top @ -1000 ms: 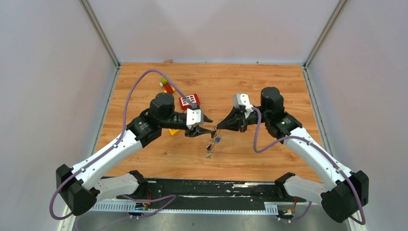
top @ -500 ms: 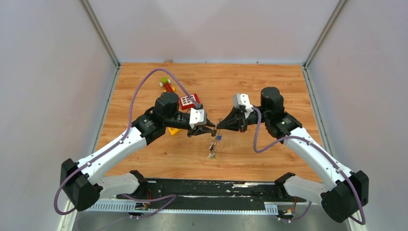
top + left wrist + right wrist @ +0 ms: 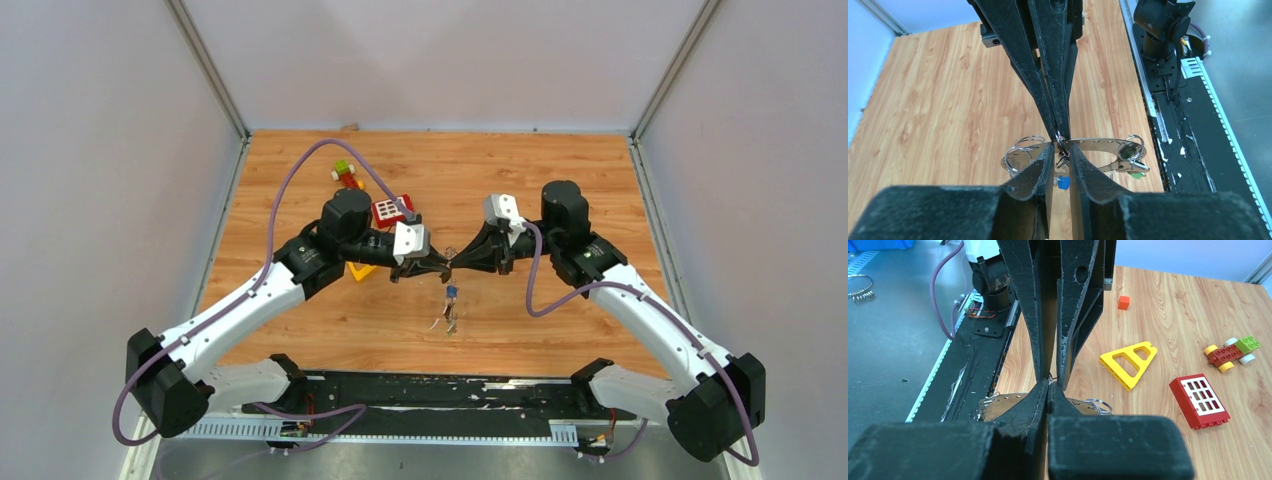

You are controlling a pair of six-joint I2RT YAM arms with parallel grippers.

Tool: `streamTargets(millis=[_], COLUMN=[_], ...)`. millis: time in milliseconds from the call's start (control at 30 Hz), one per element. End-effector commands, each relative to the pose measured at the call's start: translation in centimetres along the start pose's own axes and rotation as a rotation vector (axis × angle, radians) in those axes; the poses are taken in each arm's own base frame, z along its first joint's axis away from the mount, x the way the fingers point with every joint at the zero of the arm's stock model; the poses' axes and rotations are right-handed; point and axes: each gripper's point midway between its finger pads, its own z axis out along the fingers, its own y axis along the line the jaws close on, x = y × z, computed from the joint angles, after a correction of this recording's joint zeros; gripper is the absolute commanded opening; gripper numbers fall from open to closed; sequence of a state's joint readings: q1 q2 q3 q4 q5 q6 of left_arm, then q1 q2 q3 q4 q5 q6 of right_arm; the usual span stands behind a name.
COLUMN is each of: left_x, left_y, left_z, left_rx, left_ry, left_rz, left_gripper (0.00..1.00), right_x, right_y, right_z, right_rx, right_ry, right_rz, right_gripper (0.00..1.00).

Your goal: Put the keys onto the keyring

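The keyring [image 3: 1096, 142], a flat grey metal ring with holes along its rim, hangs level above the table. My right gripper [image 3: 1050, 385] is shut on its rim and shows in the top view [image 3: 455, 263] tip to tip with my left gripper [image 3: 443, 265]. My left gripper [image 3: 1062, 148] has its fingers [image 3: 1040, 165] drawn in narrowly on a small split ring [image 3: 1062, 155] at the keyring's edge. A blue-headed key [image 3: 1063, 182] dangles below it. A green-headed key [image 3: 1137, 176] hangs on another split ring at the right. More keys [image 3: 447, 320] dangle lower.
A yellow triangular block [image 3: 1128, 360], a red window brick [image 3: 1200, 401], a small toy car [image 3: 1230, 351] and an orange cube [image 3: 1123, 302] lie on the wood behind the left arm. The black base rail [image 3: 430, 390] runs along the near edge.
My left gripper has moved right to meet the right gripper's tips and its jaws have narrowed. The dangling keys have swung slightly to the right. The right arm has stayed put.
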State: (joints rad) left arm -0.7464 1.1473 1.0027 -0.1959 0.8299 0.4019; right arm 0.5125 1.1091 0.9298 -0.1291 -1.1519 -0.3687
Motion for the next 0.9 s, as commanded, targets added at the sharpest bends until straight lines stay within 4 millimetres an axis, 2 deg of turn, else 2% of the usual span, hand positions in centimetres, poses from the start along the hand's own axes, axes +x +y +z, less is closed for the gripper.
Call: streamTargets(millis=[0,267,633,867], left_x=[-2.7,-2.2,-1.7,-1.8], left_y=[0.6,0.5,0.4,0.6], left_z=[-0.2,0.2,0.7,0.4], left_rx=[-0.004,0.013,0.039,0.007], left_ry=[-0.062,-0.058,-0.059,-0.047], left_rz=[0.039,0.017,-0.011,-0.014], left_gripper=[0.22,0.18,0.0,0.0], right_x=[-1.2,-1.2,-1.2,-1.0], right_y=[-0.2,-0.2,-0.2,-0.6], right_z=[-0.1,-0.1,-0.1,-0.1], right_rx=[-0.01,-0.011,-0.009,0.014], right_ry=[-0.027,-0.028,-0.026,-0.017], right_rz=[-0.06,-0.06,-0.058,-0.058], right_gripper=[0.0,0.0,0.0,0.0])
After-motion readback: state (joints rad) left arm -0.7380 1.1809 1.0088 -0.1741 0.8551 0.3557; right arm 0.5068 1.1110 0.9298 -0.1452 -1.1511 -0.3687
